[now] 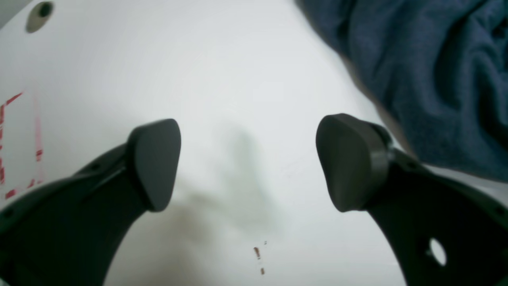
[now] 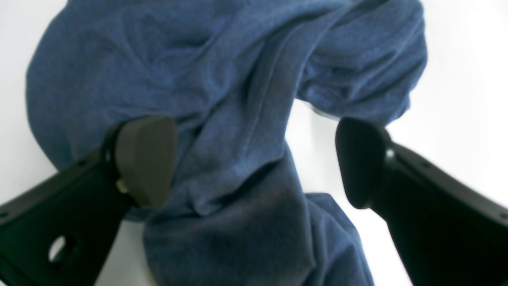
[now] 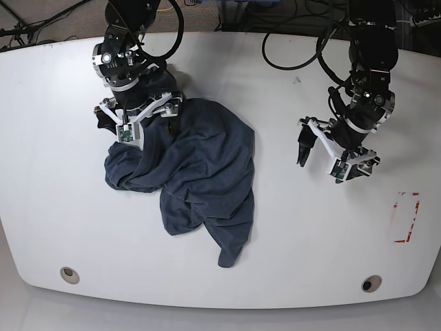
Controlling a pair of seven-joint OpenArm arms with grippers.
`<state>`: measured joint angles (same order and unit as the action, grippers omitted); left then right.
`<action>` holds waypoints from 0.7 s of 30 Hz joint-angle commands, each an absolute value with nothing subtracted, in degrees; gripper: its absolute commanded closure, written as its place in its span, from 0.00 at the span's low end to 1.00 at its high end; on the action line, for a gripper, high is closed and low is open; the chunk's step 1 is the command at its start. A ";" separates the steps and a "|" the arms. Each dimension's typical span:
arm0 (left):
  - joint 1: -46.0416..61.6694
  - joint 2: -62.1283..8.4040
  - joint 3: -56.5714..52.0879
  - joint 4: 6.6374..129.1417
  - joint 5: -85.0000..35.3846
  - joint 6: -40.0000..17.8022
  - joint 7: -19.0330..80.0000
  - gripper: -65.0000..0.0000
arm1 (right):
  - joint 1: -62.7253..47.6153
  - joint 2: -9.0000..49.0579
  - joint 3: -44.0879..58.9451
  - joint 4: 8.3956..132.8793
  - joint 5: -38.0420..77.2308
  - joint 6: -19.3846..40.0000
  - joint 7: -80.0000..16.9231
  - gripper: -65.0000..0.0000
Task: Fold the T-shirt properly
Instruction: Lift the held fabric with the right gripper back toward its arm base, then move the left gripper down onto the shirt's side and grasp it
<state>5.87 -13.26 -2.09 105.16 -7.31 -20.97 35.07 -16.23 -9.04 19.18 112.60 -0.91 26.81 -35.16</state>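
The T-shirt (image 3: 200,172) lies crumpled in a dark slate-blue heap left of the table's centre; no lettering shows. My right gripper (image 3: 138,121) is open over the heap's far left part. In the right wrist view (image 2: 256,163) its fingers (image 2: 147,159) stand wide apart with a rumpled fold of the T-shirt (image 2: 238,119) between and below them, not pinched. My left gripper (image 3: 335,158) is open over bare table, to the right of the T-shirt. In the left wrist view (image 1: 248,165) nothing is between its fingers, and the T-shirt (image 1: 436,79) fills the upper right corner.
The white table (image 3: 310,241) has a red tape outline (image 3: 406,217) near its right edge, also in the left wrist view (image 1: 8,119). Round holes sit at the front left (image 3: 67,274) and front right (image 3: 371,283). Cables run along the far edge.
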 commanded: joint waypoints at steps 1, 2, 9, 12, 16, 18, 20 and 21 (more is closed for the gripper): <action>5.76 -13.58 -3.38 106.15 -7.60 -22.64 33.89 0.19 | -15.52 -9.00 19.21 111.52 1.19 26.59 -33.98 0.20; 5.76 -13.58 -3.56 106.15 -7.60 -22.81 33.89 0.19 | -15.43 -9.00 19.21 110.99 1.36 26.59 -33.98 0.22; 5.85 -13.67 -4.00 106.15 -7.52 -23.25 33.89 0.19 | -13.67 -9.00 19.21 105.54 3.12 26.51 -33.98 0.41; 5.85 -13.76 -4.09 106.15 -7.52 -23.25 33.89 0.19 | -12.70 -9.00 19.30 103.43 3.47 26.51 -33.89 0.42; 5.85 -13.76 -4.09 106.15 -7.52 -23.25 33.89 0.19 | -11.74 -9.00 19.30 102.46 3.65 26.51 -33.89 0.43; 5.85 -13.76 -4.09 106.15 -7.52 -23.25 33.89 0.19 | -11.47 -9.00 19.30 102.55 3.74 26.42 -33.89 0.43; 5.85 -13.76 -4.09 106.15 -7.52 -23.25 33.89 0.19 | -11.38 -9.00 19.21 102.55 3.74 26.42 -33.89 0.44; 5.85 -13.76 -4.09 106.15 -7.60 -23.34 33.89 0.19 | -11.38 -9.00 19.12 102.55 3.74 26.42 -33.89 0.45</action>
